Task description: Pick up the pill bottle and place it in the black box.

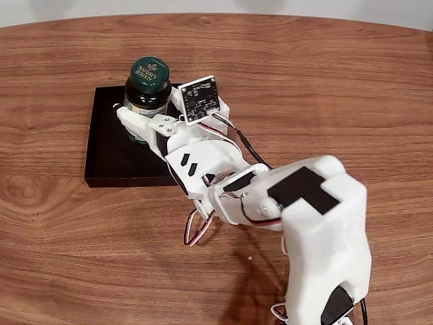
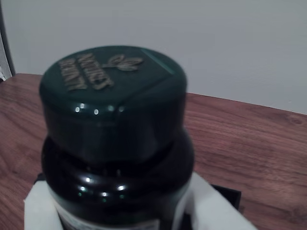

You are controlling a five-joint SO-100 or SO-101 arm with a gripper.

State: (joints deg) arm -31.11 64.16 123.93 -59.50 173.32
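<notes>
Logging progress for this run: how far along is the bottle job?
Done: the pill bottle is picked up, and the gripper has it over the black box. In hand: the white fingers clasp its lower body, seen close in the wrist view. Left: whether its base touches the box floor cannot be told; then opening the fingers and backing away.

The pill bottle (image 2: 115, 143) is seen upright, flanked by white claw fingers (image 2: 206, 206), the table (image 2: 249, 143) behind it.

pill bottle (image 1: 147, 90): 1 | black box (image 1: 108, 149): 1 | arm (image 1: 270, 203): 1 | table (image 1: 338, 88): 1
</notes>
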